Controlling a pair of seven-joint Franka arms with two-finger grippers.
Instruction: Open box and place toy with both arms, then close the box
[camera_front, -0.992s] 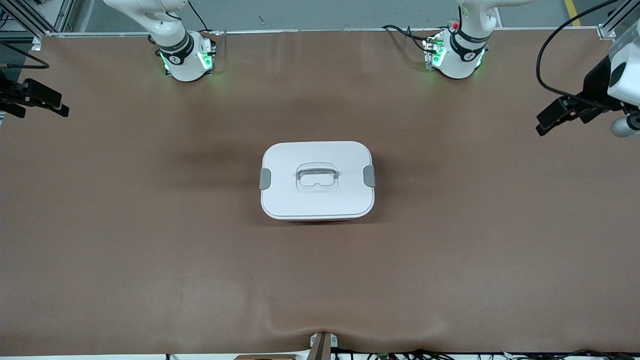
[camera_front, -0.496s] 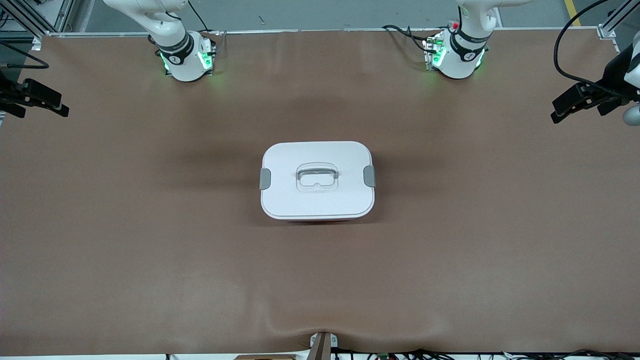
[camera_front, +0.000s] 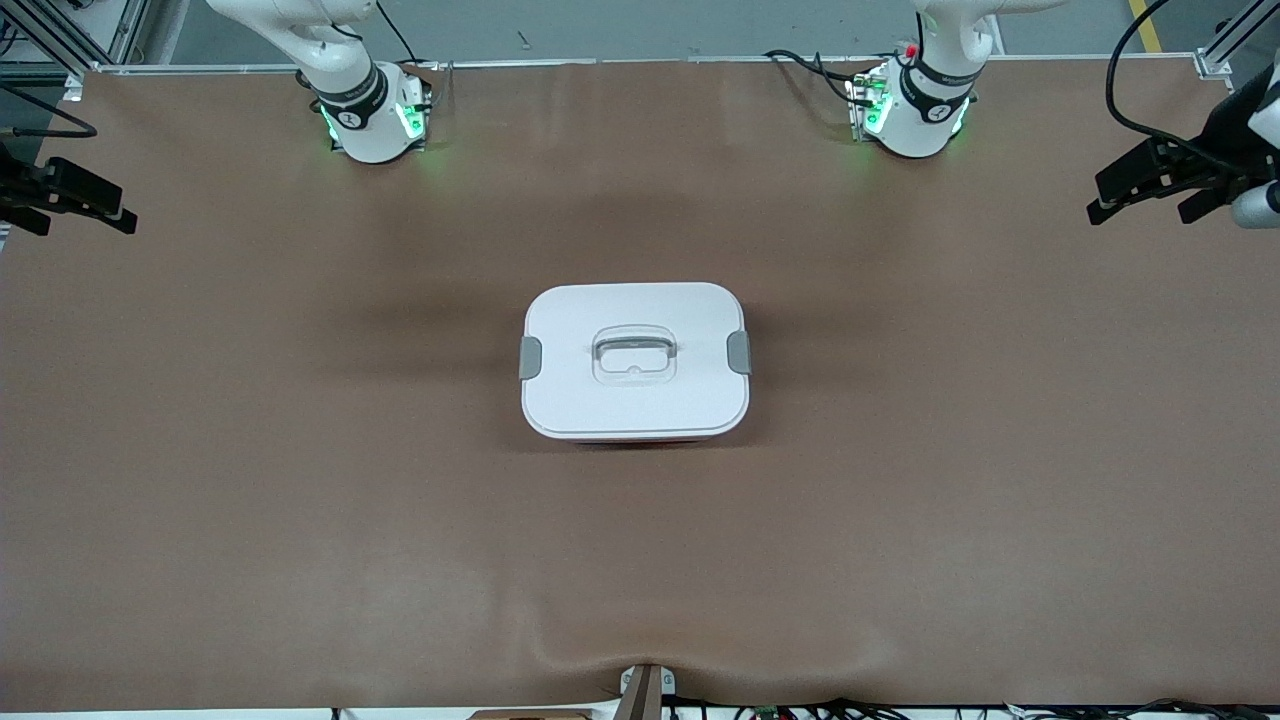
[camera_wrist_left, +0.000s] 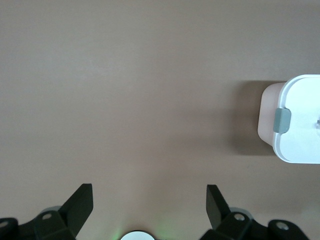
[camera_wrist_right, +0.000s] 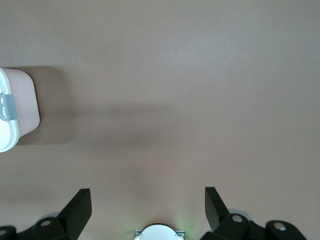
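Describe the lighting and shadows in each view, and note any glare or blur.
Front view: even overhead light, soft shadows flanking the box, green glow at both arm bases, no glare. Left wrist view: sharp, a dark shadow beside the box. Right wrist view: a longer, fainter shadow stretches from the box across the table.

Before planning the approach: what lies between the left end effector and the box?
Only bare brown table mat between the left end effector and the box, per the left wrist view.

The box is running off the edge of both wrist views, showing one clipped end in each. Its white lid is hiding whatever lies inside.
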